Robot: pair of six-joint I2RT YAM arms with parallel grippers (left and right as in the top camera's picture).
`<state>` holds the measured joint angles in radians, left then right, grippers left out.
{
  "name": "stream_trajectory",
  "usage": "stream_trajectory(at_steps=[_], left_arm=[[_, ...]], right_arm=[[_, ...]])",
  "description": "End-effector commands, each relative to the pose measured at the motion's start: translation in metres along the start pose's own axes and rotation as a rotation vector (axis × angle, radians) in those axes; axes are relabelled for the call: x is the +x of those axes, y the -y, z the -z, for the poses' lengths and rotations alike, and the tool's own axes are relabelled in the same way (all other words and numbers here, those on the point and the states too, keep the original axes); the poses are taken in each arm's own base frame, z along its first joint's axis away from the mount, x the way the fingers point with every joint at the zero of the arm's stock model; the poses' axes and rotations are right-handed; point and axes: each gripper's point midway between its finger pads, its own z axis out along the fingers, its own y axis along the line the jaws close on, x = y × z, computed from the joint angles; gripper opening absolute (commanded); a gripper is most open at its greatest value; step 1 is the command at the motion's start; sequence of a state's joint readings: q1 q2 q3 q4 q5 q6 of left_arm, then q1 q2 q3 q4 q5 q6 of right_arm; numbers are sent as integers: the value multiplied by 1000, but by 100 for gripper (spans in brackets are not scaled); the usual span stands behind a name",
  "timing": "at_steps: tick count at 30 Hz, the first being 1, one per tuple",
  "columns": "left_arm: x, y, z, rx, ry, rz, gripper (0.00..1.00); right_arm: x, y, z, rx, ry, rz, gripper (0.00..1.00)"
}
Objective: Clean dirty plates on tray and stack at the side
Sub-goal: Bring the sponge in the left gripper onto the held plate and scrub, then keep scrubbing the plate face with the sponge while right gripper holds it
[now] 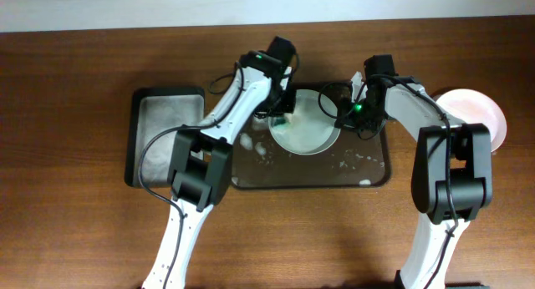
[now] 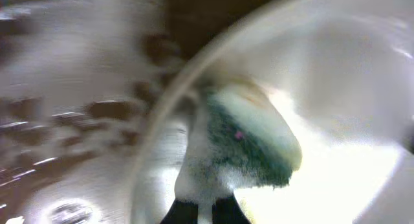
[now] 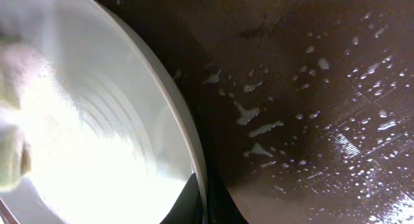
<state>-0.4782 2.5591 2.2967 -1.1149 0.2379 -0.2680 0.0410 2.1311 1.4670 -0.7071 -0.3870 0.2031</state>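
Note:
One white plate (image 1: 308,126) lies on the wet dark tray (image 1: 368,168) at its back middle. My left gripper (image 1: 282,114) is shut on a foamy green-yellow sponge (image 2: 249,143) pressed on the plate's left part (image 2: 336,88). My right gripper (image 1: 349,114) is shut on the plate's right rim (image 3: 194,166), one finger on each side of it. Another white plate (image 1: 476,114) lies on the table at the far right, partly behind my right arm. A third plate is not in view.
A smaller dark tray (image 1: 159,134) lies on the table to the left. Foam and water drops (image 3: 259,130) spot the big tray's floor, mostly at its left.

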Motion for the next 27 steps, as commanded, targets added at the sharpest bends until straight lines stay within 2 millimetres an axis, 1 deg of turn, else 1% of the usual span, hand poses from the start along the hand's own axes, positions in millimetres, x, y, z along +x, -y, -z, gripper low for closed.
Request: stream_trajectory(at_steps=[1, 5, 8, 10, 11, 13, 16, 18, 20, 24, 27], left_arm=[[27, 64, -7, 367, -106, -167, 0], [26, 73, -6, 402, -98, -184, 0], [28, 87, -1, 479, -102, -192, 0], [25, 88, -3, 467, -89, -203, 0], [23, 84, -5, 430, -80, -188, 0], [15, 61, -14, 283, -60, -108, 0], [3, 26, -21, 69, -3, -30, 0], [-4, 11, -21, -17, 32, -17, 0], [-11, -4, -20, -106, 70, -7, 0], [-23, -45, -9, -352, 153, 49, 0], [-23, -62, -2, -456, 169, 54, 0]], right_arm=[[11, 16, -14, 49, -44, -18, 4], [11, 16, -14, 49, -44, -18, 4], [11, 16, -14, 49, -43, -18, 4], [11, 16, -14, 48, -43, -18, 4], [11, 16, -14, 49, -43, -18, 4], [11, 16, -14, 49, -43, -18, 4], [11, 16, -14, 49, -44, -18, 4], [11, 16, -14, 49, -44, -18, 4], [11, 16, -14, 49, -44, -18, 4], [11, 16, -14, 49, -43, -18, 4], [11, 16, -14, 49, -44, -18, 4]])
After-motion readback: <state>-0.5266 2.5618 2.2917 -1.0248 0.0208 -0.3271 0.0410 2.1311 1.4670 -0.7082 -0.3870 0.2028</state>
